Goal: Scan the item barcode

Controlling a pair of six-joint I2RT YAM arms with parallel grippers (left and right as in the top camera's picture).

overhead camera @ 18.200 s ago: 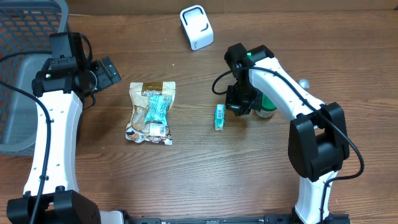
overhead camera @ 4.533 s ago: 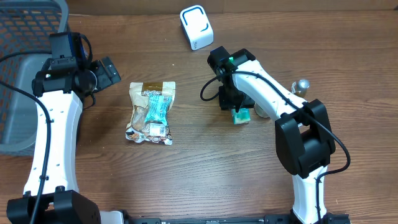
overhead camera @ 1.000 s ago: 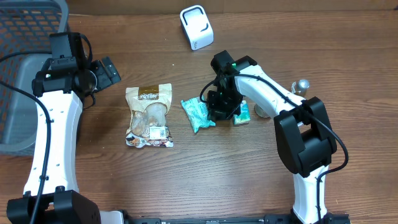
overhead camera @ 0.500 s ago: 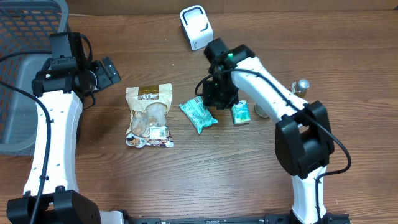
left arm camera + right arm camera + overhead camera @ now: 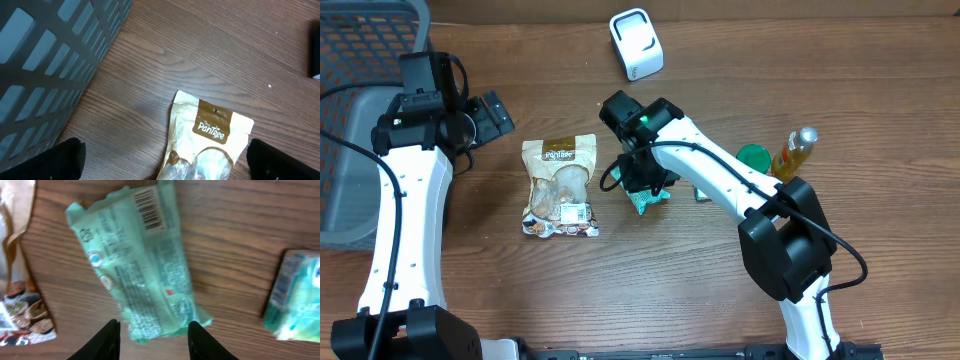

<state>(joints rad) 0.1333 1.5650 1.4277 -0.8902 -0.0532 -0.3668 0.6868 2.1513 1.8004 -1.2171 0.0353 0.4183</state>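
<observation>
Right gripper (image 5: pixel 154 335): fingers parted, straddling the near end of the green packet (image 5: pixel 145 265). The packet lies flat on the table (image 5: pixel 880 290), so it looks set down rather than clamped. Whether a pad touches its edge cannot be told. From overhead the wrist hides most of the packet, and only a corner shows under it. It sits mid-table between the brown snack pouch (image 5: pixel 558 185) and a small green box (image 5: pixel 295 297), touching neither. Fine-print side up, barcode (image 5: pixel 150 210) exposed at the end away from the fingers. Likely laid this way so the code faces up and is readable. Long axis runs away from the gripper, leaning a little left at the far end. Going by pouch on the left and box on the right, the barcode end points toward the far side of the table, roughly toward the white scanner (image 5: pixel 636 44), which stands well apart. Left gripper (image 5: pixel 172 165): wide open, holding nothing, hanging to the left of the pouch, beside the grey basket (image 5: pixel 360 100). It appears parked clear of the work.
</observation>
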